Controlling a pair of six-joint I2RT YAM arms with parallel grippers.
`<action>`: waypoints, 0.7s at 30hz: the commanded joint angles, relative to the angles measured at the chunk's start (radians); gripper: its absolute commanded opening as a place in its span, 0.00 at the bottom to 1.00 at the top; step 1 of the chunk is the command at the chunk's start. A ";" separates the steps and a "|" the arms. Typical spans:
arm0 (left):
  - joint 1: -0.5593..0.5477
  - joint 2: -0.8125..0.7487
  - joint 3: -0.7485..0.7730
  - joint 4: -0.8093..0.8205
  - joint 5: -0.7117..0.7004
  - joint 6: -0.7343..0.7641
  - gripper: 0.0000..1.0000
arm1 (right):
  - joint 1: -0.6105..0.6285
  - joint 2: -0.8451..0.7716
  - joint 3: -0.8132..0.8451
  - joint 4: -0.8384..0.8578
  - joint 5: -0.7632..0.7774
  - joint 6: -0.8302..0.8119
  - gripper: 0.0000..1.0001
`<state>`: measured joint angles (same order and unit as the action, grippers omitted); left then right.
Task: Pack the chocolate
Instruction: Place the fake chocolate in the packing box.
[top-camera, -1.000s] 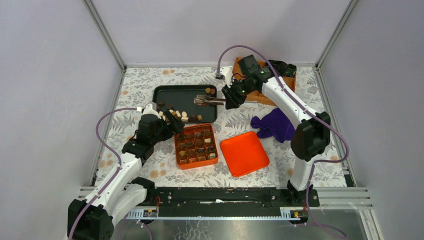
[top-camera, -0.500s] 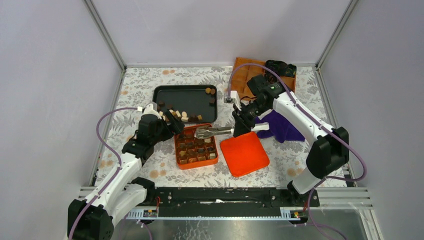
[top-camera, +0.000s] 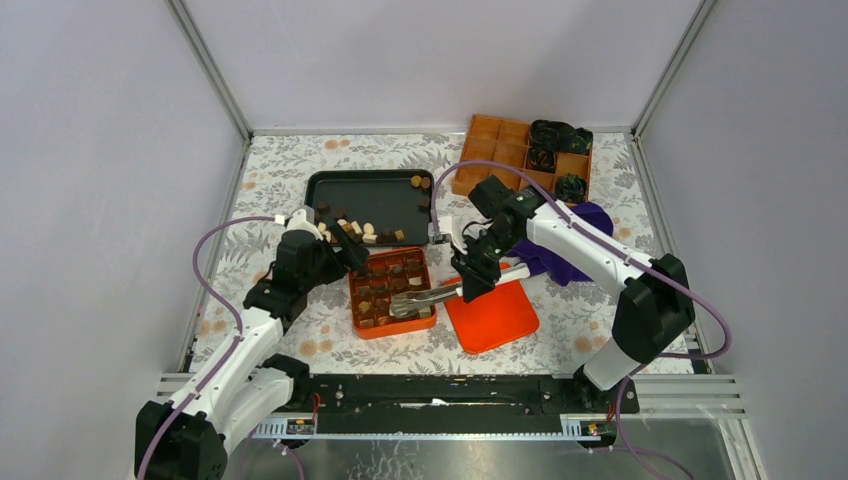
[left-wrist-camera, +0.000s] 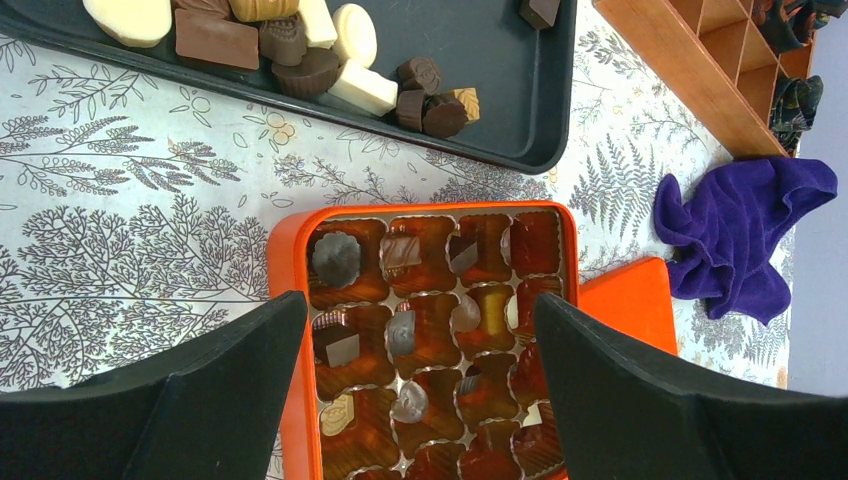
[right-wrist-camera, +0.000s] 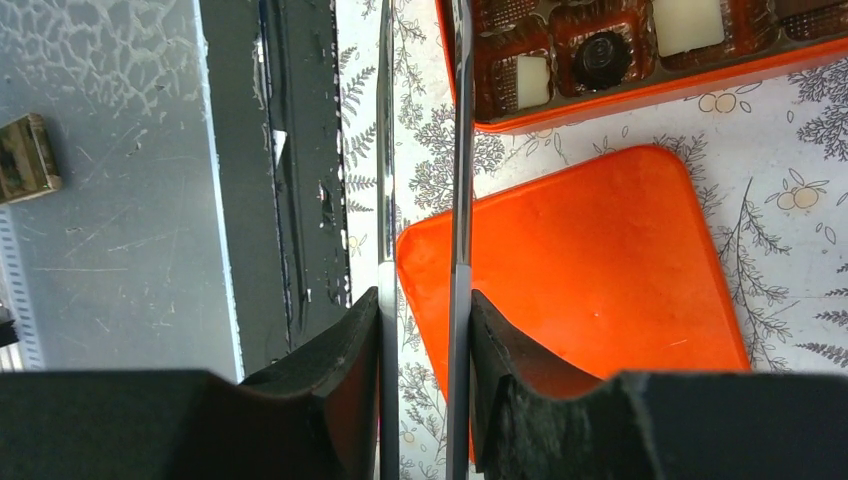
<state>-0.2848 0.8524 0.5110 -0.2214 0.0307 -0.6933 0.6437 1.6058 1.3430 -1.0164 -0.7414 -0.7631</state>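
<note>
Your right gripper (right-wrist-camera: 422, 310) is clamped narrowly on metal tongs (top-camera: 425, 298), whose tips reach over the near right part of the orange compartment box (left-wrist-camera: 285, 250). Your left gripper (left-wrist-camera: 420, 305) stands wide above the same box, holding nothing. Chocolate (left-wrist-camera: 362, 88) lies partly loose on the black tray (top-camera: 375, 195), partly in the box's cells. The orange lid (top-camera: 492, 312) lies just right of the box.

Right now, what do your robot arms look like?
The left arm and right arm have white rounded shells with chunky black joints. A thin purple cable loops beside each one. The left gripper and right gripper each have two wide matte black fingers.
</note>
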 joint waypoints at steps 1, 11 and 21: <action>0.007 -0.013 -0.012 0.022 0.009 0.006 0.91 | 0.029 0.015 0.034 0.021 0.030 -0.008 0.15; 0.008 0.007 -0.012 0.041 0.016 0.007 0.91 | 0.041 0.026 0.030 0.056 0.094 0.021 0.24; 0.009 0.009 -0.012 0.042 0.017 0.008 0.91 | 0.053 0.043 0.044 0.054 0.098 0.024 0.32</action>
<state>-0.2840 0.8665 0.5076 -0.2199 0.0391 -0.6933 0.6804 1.6493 1.3441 -0.9730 -0.6361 -0.7444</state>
